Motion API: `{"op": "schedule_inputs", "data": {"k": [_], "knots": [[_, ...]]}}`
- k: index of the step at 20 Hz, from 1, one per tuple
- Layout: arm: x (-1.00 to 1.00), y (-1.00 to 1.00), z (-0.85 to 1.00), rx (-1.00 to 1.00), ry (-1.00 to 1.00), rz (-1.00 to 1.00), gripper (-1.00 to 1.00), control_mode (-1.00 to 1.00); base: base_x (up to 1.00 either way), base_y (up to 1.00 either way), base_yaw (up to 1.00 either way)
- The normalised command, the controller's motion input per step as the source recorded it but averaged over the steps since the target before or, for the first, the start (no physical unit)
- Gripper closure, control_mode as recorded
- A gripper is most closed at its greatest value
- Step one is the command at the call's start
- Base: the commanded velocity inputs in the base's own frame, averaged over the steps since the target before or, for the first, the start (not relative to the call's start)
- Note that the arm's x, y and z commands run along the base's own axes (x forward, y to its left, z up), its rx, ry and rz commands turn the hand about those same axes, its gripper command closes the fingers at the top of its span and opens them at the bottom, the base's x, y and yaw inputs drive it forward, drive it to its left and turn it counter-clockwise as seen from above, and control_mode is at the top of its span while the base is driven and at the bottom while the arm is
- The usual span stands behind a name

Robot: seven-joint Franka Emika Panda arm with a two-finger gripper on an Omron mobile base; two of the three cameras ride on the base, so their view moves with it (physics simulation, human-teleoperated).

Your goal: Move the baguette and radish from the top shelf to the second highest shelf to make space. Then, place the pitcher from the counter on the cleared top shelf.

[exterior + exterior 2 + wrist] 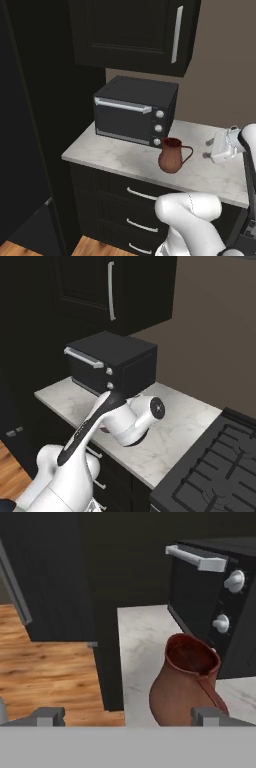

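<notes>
The reddish-brown pitcher (pixel 171 156) stands upright on the light grey speckled counter (pixel 115 155), just in front of the oven, with its loop handle turned to the right. In the hand view the pitcher (pixel 184 687) sits low and right of centre, handle toward the camera. My gripper (pixel 128 717) is open, its fingertips (pixel 210 716) spread wide, and it is short of the jug and holds nothing. In the left base view the white hand (pixel 222 146) hovers over the counter to the right of the pitcher. The baguette, the radish and both fridge shelves are out of view.
A black toaster oven (pixel 135 112) stands at the back of the counter under a black wall cabinet (pixel 135 35). Black drawers (pixel 125 205) with silver handles lie below. A gas hob (pixel 220 466) adjoins the counter on the right. A tall dark panel (pixel 25 150) rises left; wooden floor (pixel 50 662).
</notes>
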Motion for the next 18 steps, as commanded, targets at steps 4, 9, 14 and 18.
{"op": "schedule_inputs", "data": {"k": [4, 9, 14, 18], "knots": [[0.28, -0.03, -0.08, 0.1, 0.0, 0.07, -1.0, -1.0, 0.0, 0.0, 0.0], [0.33, 0.0, -0.1, 0.05, 0.0, 0.07, -1.0, -1.0, 0.0, 0.0, 0.0], [0.25, 0.0, -0.16, 0.0, 0.0, 0.07, -1.0, -1.0, 0.0, 0.0, 0.0], [0.15, 0.0, -0.19, 0.0, 0.0, 0.05, -1.0, -1.0, 0.0, 0.0, 0.0]]}}
